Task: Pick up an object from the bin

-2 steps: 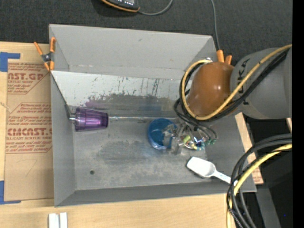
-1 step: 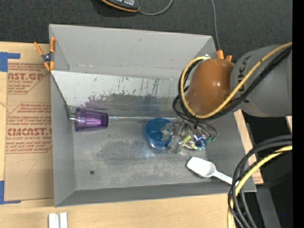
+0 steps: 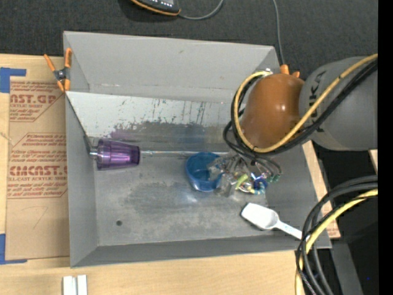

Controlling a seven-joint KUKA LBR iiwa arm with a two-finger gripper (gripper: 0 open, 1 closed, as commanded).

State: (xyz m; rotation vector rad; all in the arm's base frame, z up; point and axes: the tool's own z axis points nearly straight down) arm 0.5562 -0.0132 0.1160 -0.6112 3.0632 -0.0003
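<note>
Down at the right of the bin [image 3: 166,72], the gripper [image 3: 238,178] sits just beside, perhaps touching, a blue rounded cup [image 3: 199,171] near the middle of the floor, and I cannot tell how far open it is or whether it has hold of anything. The risk, as I judge it, is a closing off-centre on the cup's curved wall, which would squeeze it away or push it along the smooth metal. Three loose things lie inside: one blue cup, one purple cup [image 3: 116,155] on its side at the left, and one white scoop [image 3: 261,217] at the lower right.
</note>
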